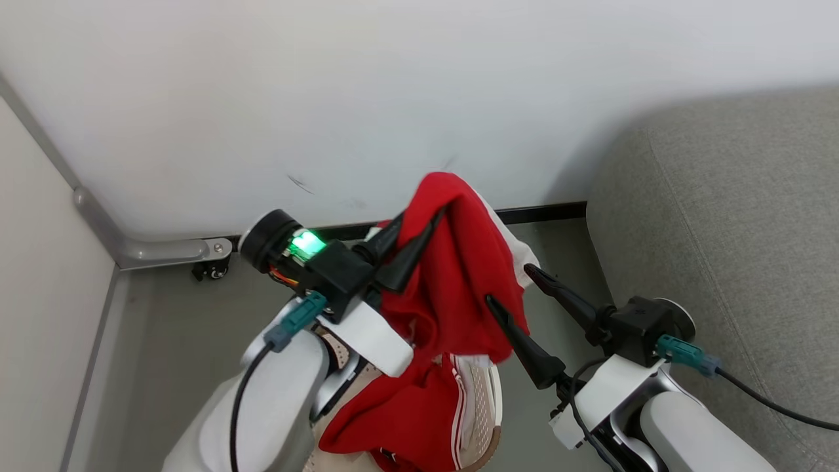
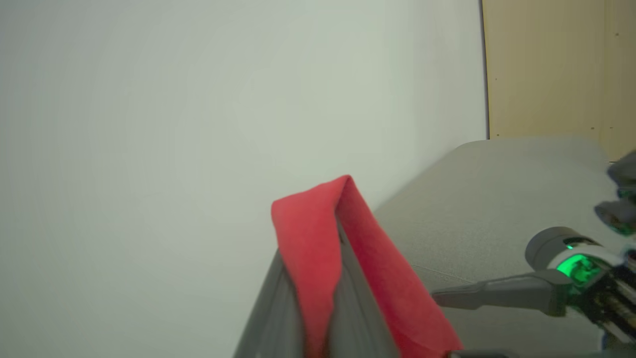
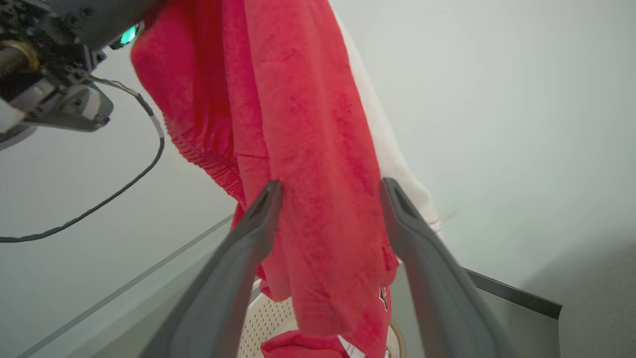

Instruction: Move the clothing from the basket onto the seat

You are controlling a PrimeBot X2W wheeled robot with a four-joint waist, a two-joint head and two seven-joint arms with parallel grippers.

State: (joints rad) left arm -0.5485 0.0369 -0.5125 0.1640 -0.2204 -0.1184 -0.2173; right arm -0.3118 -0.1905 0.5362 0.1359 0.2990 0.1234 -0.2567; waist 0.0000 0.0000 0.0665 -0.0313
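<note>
Step in hand: lifting one red garment (image 1: 452, 275) clear of the laundry basket (image 1: 484, 400), then over to the sofa.

My left gripper (image 1: 423, 219), high above the basket: jaws pressed together, pinching a fold of the garment. Its tail hangs toward the basket, where the second red garment (image 1: 393, 413) lies.

My right gripper (image 1: 508, 283), above the basket's right side: jaws spread wide, straddling the hanging cloth, no pinch.

Judgement: close the right jaws on the drape first, so the tail cannot snag the rim.

Grey sofa (image 1: 721, 229): right of the basket.
</note>
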